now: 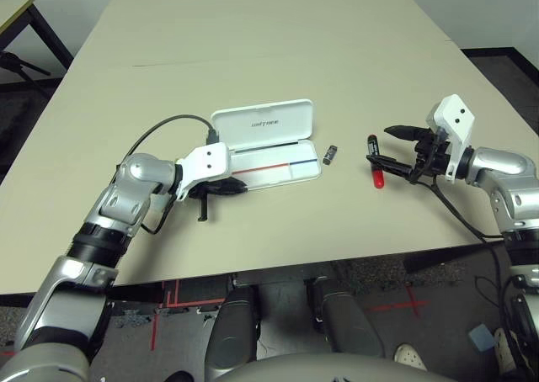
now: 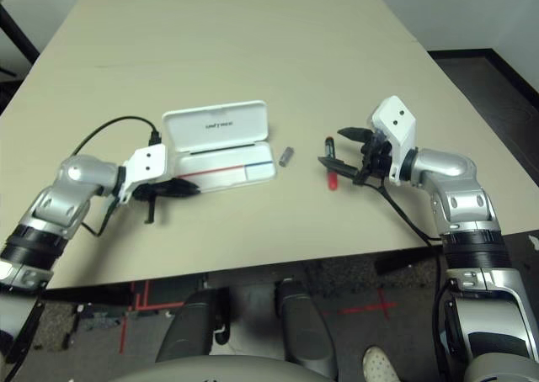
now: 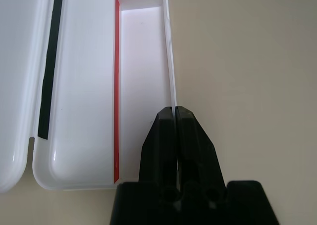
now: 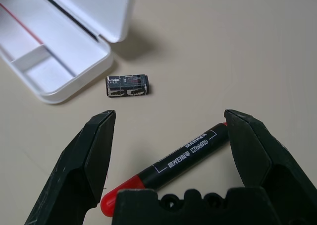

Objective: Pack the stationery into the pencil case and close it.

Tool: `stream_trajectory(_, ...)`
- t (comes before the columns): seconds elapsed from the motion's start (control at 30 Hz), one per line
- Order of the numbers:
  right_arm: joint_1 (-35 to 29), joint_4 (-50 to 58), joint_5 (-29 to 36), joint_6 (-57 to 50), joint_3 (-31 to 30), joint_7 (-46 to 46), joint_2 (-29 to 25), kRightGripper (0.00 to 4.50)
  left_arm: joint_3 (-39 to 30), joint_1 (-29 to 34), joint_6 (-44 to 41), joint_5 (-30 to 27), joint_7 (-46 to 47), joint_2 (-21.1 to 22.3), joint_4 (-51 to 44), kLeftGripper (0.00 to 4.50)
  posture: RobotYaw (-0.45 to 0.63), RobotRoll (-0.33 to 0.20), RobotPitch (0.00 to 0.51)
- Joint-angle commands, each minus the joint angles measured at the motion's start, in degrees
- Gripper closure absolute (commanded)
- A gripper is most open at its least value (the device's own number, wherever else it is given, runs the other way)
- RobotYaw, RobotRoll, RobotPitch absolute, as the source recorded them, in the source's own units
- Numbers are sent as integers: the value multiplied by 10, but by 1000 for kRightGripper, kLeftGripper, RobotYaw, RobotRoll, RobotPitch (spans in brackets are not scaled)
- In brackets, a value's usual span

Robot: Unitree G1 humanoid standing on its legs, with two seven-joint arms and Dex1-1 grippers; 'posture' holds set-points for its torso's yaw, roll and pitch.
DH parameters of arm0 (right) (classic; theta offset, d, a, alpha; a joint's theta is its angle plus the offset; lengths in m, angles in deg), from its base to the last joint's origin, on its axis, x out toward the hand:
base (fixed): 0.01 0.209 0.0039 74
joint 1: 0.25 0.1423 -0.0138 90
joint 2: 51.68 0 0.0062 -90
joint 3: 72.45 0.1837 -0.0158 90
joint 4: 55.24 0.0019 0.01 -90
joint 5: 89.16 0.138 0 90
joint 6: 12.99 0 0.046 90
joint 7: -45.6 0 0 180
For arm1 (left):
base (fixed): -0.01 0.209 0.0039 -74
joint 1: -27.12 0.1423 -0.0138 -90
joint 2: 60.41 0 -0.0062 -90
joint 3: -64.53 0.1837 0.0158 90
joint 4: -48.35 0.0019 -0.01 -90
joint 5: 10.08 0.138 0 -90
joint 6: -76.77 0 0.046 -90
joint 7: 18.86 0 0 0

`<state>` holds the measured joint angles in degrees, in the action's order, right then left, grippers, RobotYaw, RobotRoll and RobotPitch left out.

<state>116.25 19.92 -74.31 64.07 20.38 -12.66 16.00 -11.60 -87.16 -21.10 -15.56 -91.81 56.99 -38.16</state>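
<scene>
White plastic, the pencil case [image 1: 274, 151] lies open on the worktop [image 1: 253, 45], its lid propped back with the lettering showing and the tray facing up. Inside, a thin red-and-blue stripe [image 1: 265, 166] runs along the tray; whether anything is in there I cannot tell. Just beside the case's right end sits the small dark stubby piece [image 1: 330, 154], not yet packed. Farther right, well clear of the case, the black marker with the red cap [image 4: 173, 163] lies flat between the spread jaws of the right end effector [image 1: 394, 156], which hovers around it without gripping. The left end effector [image 1: 226, 188] has its jaws pressed together, pinching the tray's front wall near its left end. So packing looks mostly ahead, I'd judge: the marker and stubby piece remain outside, and the lid is unclosed.
</scene>
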Motion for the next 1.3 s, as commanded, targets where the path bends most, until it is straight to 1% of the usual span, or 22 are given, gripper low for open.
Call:
stream_trajectory(0.03,-3,-8,-5,5,-8,-5,0,0,3,13,-12,-9,-10,6,-26,4468,-72,0,148)
stream_trajectory(0.13,-4,-6,-3,0,-11,-15,0,0,3,18,-18,-9,-8,6,-36,4468,-70,0,149)
stream_trajectory(0.33,-28,35,16,-33,-19,-61,-10,0,4,22,-16,-1,8,-4,-28,4468,-67,0,152)
stream_trajectory(0.7,-31,42,14,-42,-22,-65,-12,0,2,24,-23,2,31,-14,-28,4468,-64,0,155)
stream_trajectory(0.8,-31,40,13,-40,-23,-65,-11,0,-1,29,-24,1,35,-10,-35,3783,-61,0,155)
stream_trajectory(0.93,-28,36,12,-37,-25,-65,-9,0,-8,41,-25,-6,34,-3,-48,2279,-54,0,155)
stream_trajectory(1.03,-25,33,11,-36,-26,-65,-7,0,-14,49,-27,-13,32,3,-61,1055,-48,0,155)
stream_trajectory(1.07,-24,32,11,-35,-27,-65,-7,0,-18,52,-30,-17,31,6,-69,722,-46,0,155)
stream_trajectory(1.1,-24,31,11,-34,-27,-66,-7,0,-22,55,-33,-20,31,9,-76,277,-44,0,155)
stream_trajectory(1.13,-23,31,11,-34,-27,-66,-7,0,-26,58,-36,-24,30,12,-84,19,-44,0,155)
stream_trajectory(1.3,-17,30,23,-39,-13,-56,0,0,-56,74,-46,-47,33,28,-116,19,-40,0,156)
